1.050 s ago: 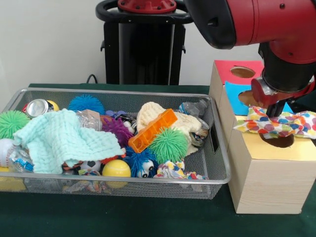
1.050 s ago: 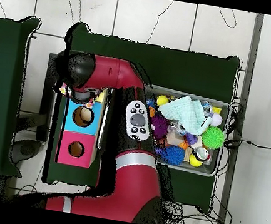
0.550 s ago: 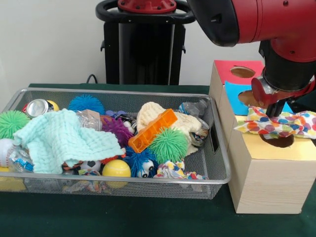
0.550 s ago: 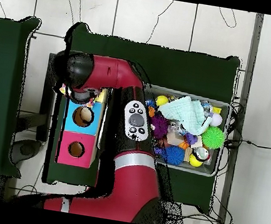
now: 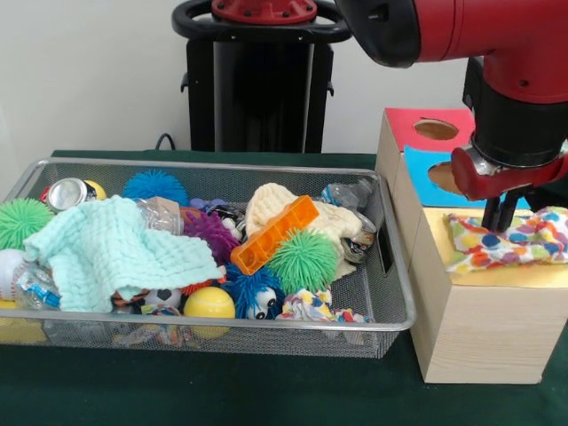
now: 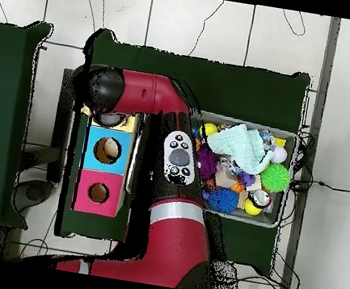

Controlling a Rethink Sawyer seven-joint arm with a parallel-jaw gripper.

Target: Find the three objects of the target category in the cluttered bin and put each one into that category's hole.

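end effector [image 5: 499, 216] sits over the yellow top of the wooden box [image 5: 475, 333], fingers pointing down, tips at the polka-dot cloth [image 5: 510, 240]; fingers look shut, so it doesn't read as released, though the gap is hard to judge from the front; cloth lies crumpled on the yellow section right under and beside the end effector, covering where the hole would be, so can't tell how far in it is; blue section and pink section [image 5: 417, 127] of the box lie beyond the end effector, each with a round hole showing; wire bin [image 5: 390, 293] is off to the side of the end effector, touching or nearly touching the box, on the green bench [image 5: 266, 390]; in the bin: mint cloth [image 5: 111, 253], orange block [image 5: 273, 233], green spiky ball [image 5: 303, 261], yellow ball [image 5: 209, 303], cream knit item [image 5: 280, 202], crushed can [image 5: 68, 192]; overhead, the arm [image 6: 149, 96] hides the yellow end of the box
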